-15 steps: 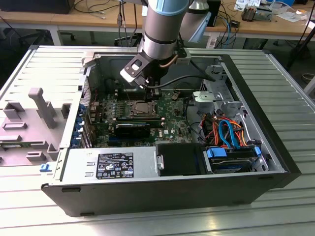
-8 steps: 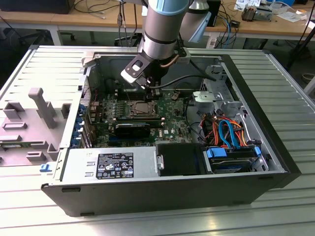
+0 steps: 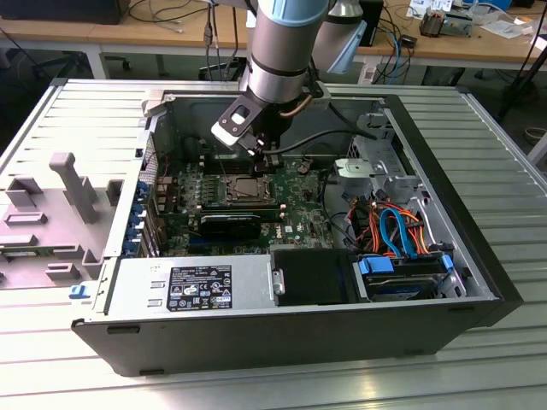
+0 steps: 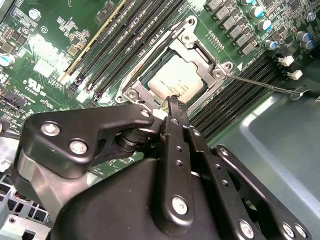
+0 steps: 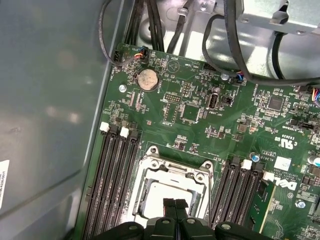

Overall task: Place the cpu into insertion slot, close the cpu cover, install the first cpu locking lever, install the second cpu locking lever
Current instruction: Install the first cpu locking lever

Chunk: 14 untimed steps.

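The gripper (image 4: 172, 102) is found with fingers pressed together and empty, tips set at the insertion slot (image 4: 131, 94) rim; this is judged suited to pushing, not grasping. The cpu (image 4: 175, 82) is seated just beyond the tips, under the lowered cpu cover (image 4: 186, 54).

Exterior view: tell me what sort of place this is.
Probably a robotics or electronics lab. An open computer case sits on a slatted metal table, a robot arm reaches down over its circuit board, and wooden desks behind carry loose cables.
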Each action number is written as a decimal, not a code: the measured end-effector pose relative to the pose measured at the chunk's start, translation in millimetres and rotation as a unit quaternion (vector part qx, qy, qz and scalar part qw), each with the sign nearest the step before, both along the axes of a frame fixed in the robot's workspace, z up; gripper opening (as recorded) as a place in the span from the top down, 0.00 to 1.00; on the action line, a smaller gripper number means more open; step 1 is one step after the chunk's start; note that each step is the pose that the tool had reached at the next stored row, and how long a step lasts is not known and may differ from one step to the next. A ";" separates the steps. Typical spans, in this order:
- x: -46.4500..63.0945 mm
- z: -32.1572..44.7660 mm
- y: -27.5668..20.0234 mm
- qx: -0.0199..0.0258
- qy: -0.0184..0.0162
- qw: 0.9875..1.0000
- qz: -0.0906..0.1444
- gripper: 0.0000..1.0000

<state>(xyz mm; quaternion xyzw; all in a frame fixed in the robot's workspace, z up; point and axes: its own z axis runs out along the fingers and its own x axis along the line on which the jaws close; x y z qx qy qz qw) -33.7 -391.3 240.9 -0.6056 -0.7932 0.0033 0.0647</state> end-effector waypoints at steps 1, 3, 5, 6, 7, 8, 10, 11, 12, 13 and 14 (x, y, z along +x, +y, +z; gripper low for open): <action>0.0 0.0 0.0 0.000 0.000 1.000 0.001 0.89; 0.0 0.0 0.0 0.000 0.000 1.000 0.007 0.89; 0.0 0.0 0.0 0.000 0.000 1.000 0.012 0.89; 0.0 0.0 0.0 0.000 0.000 1.000 0.013 0.89; 0.0 0.0 0.0 0.000 0.000 1.000 0.015 0.89; 0.0 0.0 0.0 0.000 0.000 1.000 0.019 0.89; 0.0 0.0 0.0 0.000 0.000 1.000 0.021 0.89; 0.0 0.0 0.0 0.000 0.000 1.000 0.023 0.89; 0.0 0.0 0.0 0.000 0.000 1.000 0.025 0.89; 0.0 0.0 0.0 0.000 0.000 1.000 0.027 0.89; 0.0 0.0 0.0 0.000 0.000 1.000 0.029 0.89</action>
